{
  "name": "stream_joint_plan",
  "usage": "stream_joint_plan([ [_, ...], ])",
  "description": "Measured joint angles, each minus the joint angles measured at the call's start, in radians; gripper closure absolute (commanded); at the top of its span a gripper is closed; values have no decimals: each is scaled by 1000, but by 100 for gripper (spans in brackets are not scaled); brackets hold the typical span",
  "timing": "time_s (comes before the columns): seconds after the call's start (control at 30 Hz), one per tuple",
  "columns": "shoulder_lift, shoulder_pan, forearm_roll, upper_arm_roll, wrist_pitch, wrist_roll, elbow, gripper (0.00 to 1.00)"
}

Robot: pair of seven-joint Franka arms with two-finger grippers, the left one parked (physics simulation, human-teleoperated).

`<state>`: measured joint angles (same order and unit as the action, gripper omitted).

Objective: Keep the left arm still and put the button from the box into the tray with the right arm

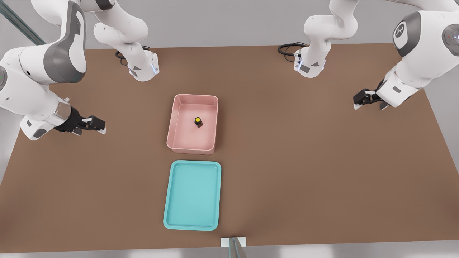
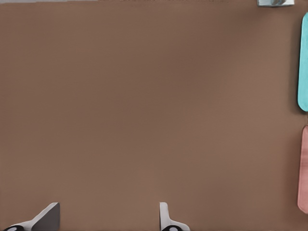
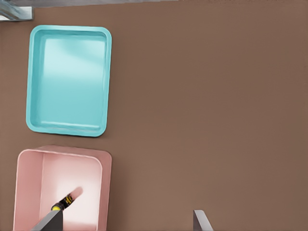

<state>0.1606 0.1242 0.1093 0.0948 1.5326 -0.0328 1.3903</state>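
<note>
Front view, left to right. The right arm's gripper (image 1: 94,125) hovers over the table (image 1: 308,161), at 9 o'clock from the box (image 1: 173,118) and well apart from it. Its jaws are spread and hold nothing.

The button (image 1: 198,122) stands upright near the box centre, clear of all walls. The tray (image 1: 195,163) lies just beside the box, at 6 o'clock.

Step in hand: reach. Best to rise above the box wall, centre over the yellow cap, then descend vertically. Grip the dark block, not the cap, because it is small and tips easily.
</note>
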Motion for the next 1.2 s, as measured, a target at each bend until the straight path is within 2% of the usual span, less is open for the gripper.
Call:
stream_joint_plan([
  [0.1, 8, 8, -1, 0, 10, -4, -11, 0],
  [0.13, 18, 52, 1, -4, 12, -6, -34, 0],
  [0.23, 142, 465, -22, -19, 48, -30, -143, 0],
  [0.33, 212, 708, 6, -23, 84, -108, -145, 0],
  [0.43, 201, 859, 19, -11, 155, -243, 53, 0],
  [0.53, 175, 983, 18, 106, 276, -364, 268, 0],
  [0.67, 130, 1070, 44, 224, 479, -466, 531, 0],
  [0.83, 77, 1117, 86, 310, 730, -583, 774, 0],
  [1.07, 52, 1099, 96, 363, 947, -604, 888, 1],
  [1.2, 102, 1096, 97, 366, 1034, -590, 916, 1],
])
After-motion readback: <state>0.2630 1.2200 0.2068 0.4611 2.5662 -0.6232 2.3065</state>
